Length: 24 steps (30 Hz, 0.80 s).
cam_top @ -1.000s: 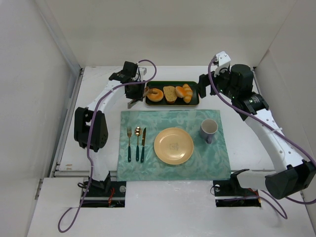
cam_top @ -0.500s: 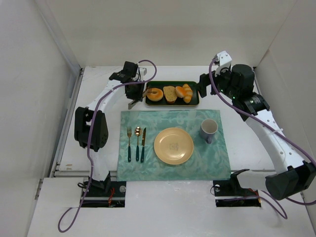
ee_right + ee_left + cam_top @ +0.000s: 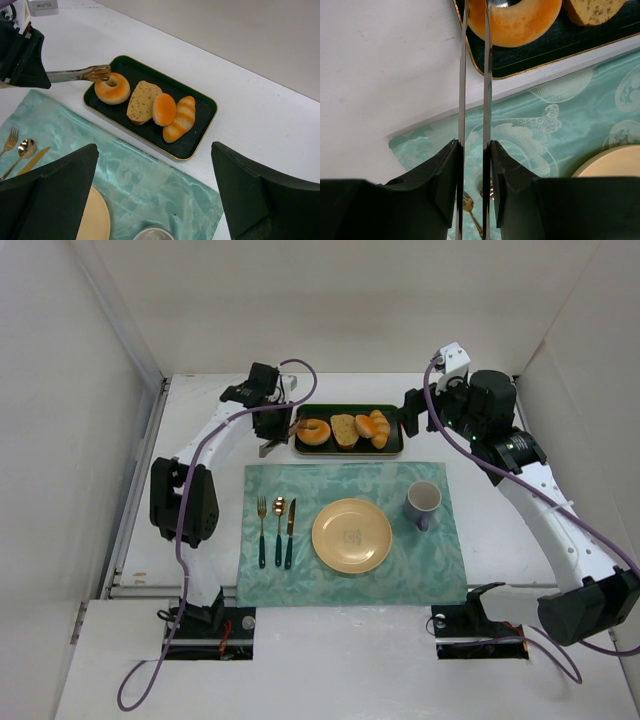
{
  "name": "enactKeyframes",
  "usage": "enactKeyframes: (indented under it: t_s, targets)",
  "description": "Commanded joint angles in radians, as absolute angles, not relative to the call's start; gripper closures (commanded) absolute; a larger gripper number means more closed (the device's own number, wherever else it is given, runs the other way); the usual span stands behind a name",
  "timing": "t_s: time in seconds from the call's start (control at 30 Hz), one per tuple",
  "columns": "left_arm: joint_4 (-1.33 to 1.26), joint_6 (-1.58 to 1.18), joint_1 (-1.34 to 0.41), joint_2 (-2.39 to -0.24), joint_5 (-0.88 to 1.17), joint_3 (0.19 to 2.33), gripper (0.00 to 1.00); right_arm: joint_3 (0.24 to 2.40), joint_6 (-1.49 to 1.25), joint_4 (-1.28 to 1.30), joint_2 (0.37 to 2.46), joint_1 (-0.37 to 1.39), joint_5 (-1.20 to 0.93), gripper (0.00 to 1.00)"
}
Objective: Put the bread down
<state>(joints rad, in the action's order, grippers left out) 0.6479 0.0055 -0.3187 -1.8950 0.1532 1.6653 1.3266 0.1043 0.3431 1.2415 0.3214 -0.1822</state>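
Observation:
The bread is a golden-orange ring lying at the left end of the dark green tray. It also shows in the left wrist view and the right wrist view. My left gripper is shut on metal tongs. The tong blades reach over the tray's left edge and straddle the ring's left rim. My right gripper is open and empty, hovering beside the tray's right end.
A toast slice and two small rolls share the tray. On the teal placemat lie a yellow plate, a grey cup and a fork, spoon and knife. White walls enclose the table.

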Motion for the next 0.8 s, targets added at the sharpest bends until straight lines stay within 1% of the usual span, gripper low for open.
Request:
enactKeyframes:
  t_s: [0.0, 0.53, 0.6, 0.77]
  targets:
    - [0.646, 0.000, -0.318, -1.792, 0.150, 1.723, 1.00, 1.324, 0.094, 0.290, 1.206, 0.318, -0.173, 0.00]
    - [0.646, 0.000, -0.318, -1.714, 0.141, 1.713, 1.00, 1.324, 0.094, 0.290, 1.206, 0.318, -0.173, 0.00]
    - [0.655, 0.000, -0.318, -1.680, 0.150, 1.698, 1.00, 1.324, 0.094, 0.290, 1.206, 0.318, -0.163, 0.00]
    - [0.655, -0.020, -0.391, -1.545, 0.129, 1.586, 1.00, 1.324, 0.094, 0.281, 1.206, 0.318, -0.152, 0.00]
